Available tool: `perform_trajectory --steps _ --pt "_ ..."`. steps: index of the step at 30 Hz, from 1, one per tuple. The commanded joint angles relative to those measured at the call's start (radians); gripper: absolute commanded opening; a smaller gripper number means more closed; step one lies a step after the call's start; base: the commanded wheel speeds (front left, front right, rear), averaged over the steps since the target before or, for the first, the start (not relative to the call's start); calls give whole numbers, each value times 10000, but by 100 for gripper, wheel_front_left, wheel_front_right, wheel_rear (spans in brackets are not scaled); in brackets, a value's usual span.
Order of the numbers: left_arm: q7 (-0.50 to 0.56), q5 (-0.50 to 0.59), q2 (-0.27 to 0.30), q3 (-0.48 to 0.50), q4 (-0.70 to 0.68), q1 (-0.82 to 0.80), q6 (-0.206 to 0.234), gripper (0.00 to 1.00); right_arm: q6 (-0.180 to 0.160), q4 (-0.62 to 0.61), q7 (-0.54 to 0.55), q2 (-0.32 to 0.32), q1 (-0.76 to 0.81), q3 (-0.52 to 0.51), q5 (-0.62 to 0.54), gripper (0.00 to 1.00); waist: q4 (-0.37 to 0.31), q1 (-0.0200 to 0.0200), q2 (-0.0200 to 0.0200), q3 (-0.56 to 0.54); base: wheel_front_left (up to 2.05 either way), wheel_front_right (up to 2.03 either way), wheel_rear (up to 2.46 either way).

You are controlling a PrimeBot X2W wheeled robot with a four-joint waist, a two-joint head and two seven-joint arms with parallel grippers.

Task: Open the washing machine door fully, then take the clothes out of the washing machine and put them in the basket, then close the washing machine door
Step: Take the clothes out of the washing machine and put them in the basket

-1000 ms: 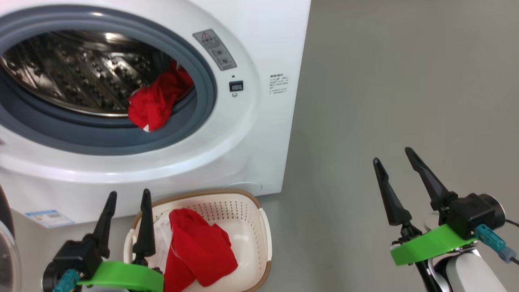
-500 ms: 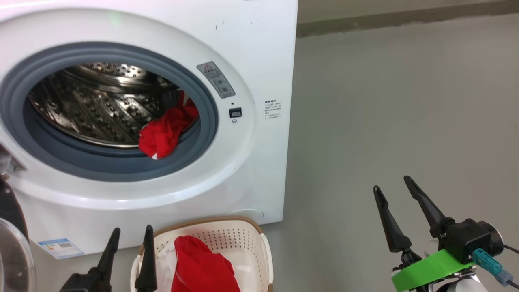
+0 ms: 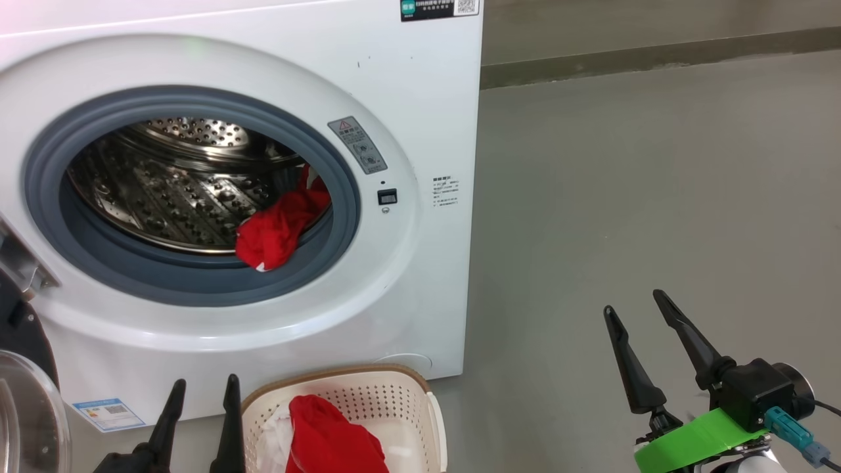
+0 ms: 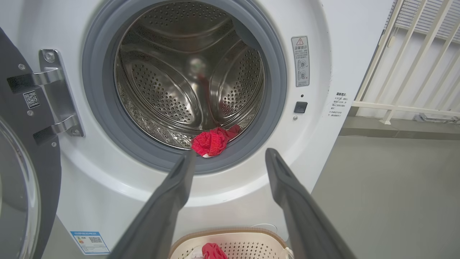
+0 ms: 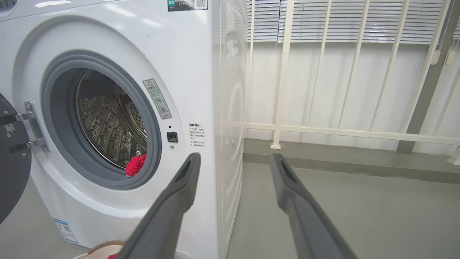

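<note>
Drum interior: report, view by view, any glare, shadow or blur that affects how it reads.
Head view: the drum is sharp, with bright highlights on its upper steel. Left wrist view: the drum's polished back wall shows smeared reflections, and the near fingers look soft. Right wrist view: the drum is seen obliquely and partly shaded, while the blinds reflect on the glossy side of the washing machine.
</note>
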Motion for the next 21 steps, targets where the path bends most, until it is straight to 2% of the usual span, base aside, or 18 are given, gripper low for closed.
perform_trajectory --steps 1,13,21 --pt "-44 -42 170 332 -314 -132 59 100 46 -272 -65 -66 -46 258 0 100 15 -1 0 -19 0 0 0" --pt "-83 -99 250 240 -346 -139 43 100 46 -264 -65 49 -180 401 -29 100 82 -1 0 86 0 0 0" --pt "-108 -303 274 212 182 -726 -77 100 46 -310 -65 84 -328 451 -57 100 256 -1 0 398 0 0 0"
